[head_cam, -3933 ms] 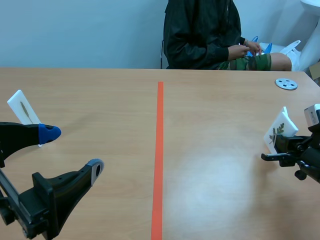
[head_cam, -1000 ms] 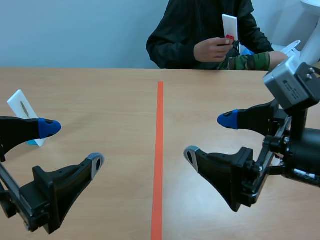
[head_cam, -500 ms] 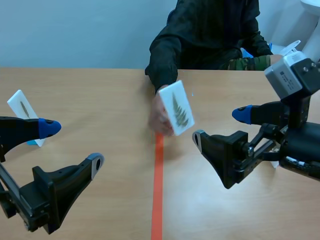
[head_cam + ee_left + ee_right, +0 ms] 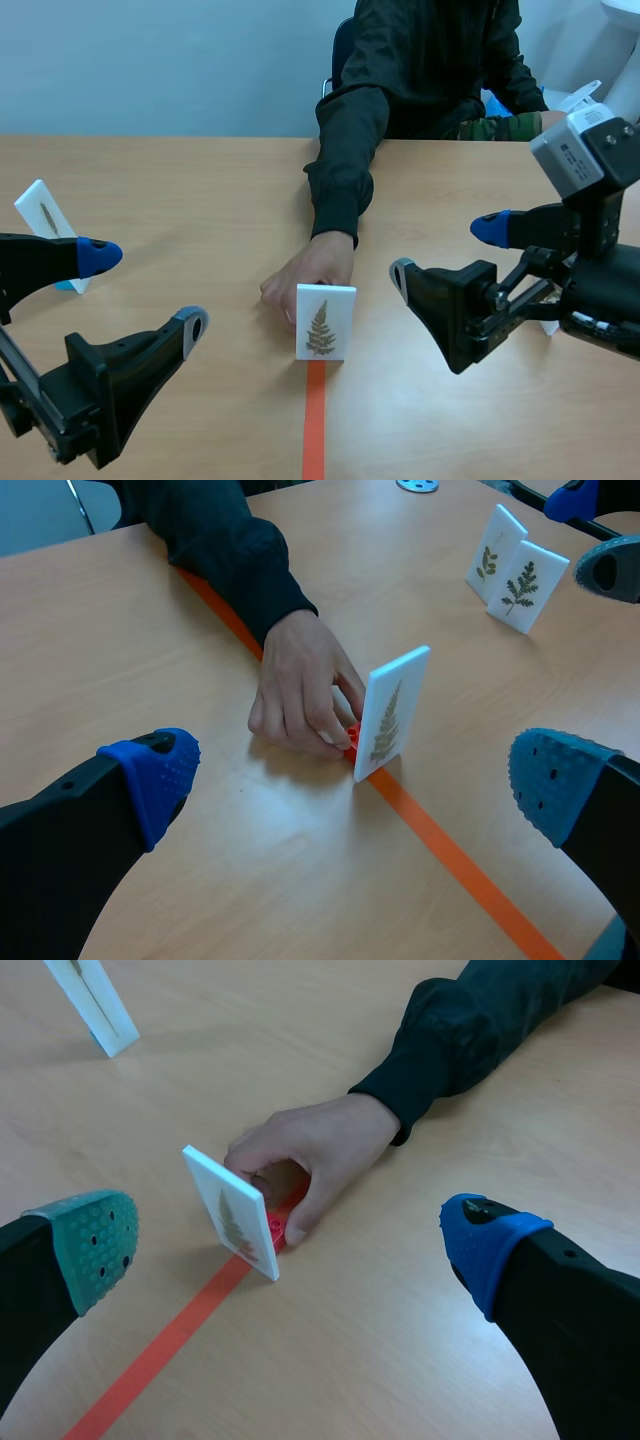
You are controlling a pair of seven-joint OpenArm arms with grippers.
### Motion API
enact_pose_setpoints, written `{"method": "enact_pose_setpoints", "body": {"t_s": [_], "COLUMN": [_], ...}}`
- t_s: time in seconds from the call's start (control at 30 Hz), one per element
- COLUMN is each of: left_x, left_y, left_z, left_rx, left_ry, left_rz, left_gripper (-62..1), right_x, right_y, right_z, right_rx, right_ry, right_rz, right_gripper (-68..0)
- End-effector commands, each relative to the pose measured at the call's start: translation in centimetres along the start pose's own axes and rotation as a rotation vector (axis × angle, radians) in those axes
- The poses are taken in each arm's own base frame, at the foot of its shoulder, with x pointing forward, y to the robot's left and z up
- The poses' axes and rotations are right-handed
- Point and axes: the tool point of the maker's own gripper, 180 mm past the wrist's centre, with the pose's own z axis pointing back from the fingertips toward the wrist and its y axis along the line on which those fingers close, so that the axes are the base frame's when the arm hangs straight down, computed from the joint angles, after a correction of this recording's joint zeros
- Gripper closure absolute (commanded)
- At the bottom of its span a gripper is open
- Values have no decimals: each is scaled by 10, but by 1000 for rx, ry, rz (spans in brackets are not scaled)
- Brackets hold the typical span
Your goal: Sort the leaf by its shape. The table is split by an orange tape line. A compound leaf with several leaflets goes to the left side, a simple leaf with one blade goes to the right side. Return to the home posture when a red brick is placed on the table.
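My left gripper (image 4: 145, 292) is hanging spread wide, nothing btwn its fingers. A white card (image 4: 45, 225) w/ one thin leaf is standing just beyond it. At the middle a person's hand (image 4: 305, 283) is holding the fern card (image 4: 325, 322) upright on the orange tape line (image 4: 314, 430) — its red base (image 4: 352, 740) is touching the person's fingertips. My right gripper (image 4: 445, 252) is hovering just right of the card, also spread, gripping nothing — two more leaf cards (image 4: 527, 585) are standing on the right side.
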Motion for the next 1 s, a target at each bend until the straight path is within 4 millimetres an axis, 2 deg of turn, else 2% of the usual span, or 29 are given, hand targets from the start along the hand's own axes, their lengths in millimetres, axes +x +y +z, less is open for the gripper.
{"method": "enact_pose_setpoints", "body": {"t_s": [0.0,0.97], "left_x": [7,7], "left_y": [1,1], "left_z": [0,0], "left_rx": [0,-1], "left_ry": [-28,-27], "left_rz": [3,1], "left_gripper": [-623,-623], "right_x": [13,4], "right_y": [0,-4], "right_z": [0,0], "right_rx": [1,-17], "right_ry": [-38,8], "right_rz": [15,81], "right_gripper": [-623,-623]}}
